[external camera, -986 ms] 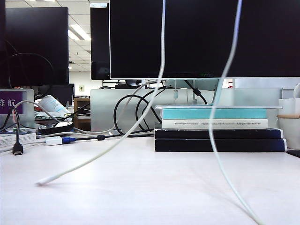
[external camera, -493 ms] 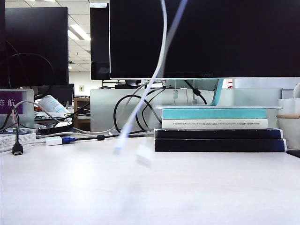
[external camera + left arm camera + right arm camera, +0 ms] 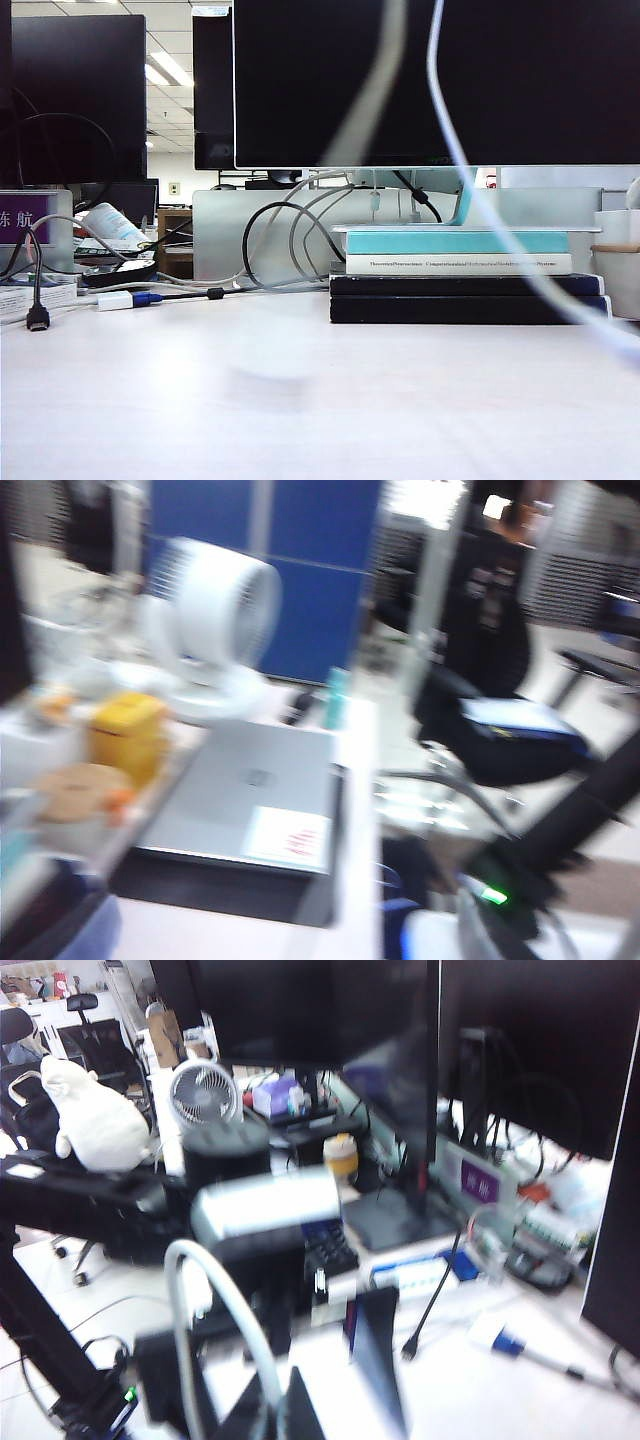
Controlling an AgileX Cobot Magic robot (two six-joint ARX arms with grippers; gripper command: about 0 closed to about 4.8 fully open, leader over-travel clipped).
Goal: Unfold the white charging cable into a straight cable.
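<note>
White charging cable [image 3: 470,190] is hanging blurred above the surface [image 3: 300,400].
Right gripper's jaws are clenched, out of clear sight; left gripper's cannot be told; books [image 3: 465,285] are crowding the far edge.

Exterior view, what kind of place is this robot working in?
Most likely an open-plan office desk. A large black monitor stands behind a stack of books, ceiling light panels run across the background, and the right wrist view shows a desk fan.

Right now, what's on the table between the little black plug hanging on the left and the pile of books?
In the exterior view, between the black plug and the books lies a white adapter block with a blue plug, then a thin black cable.
</note>
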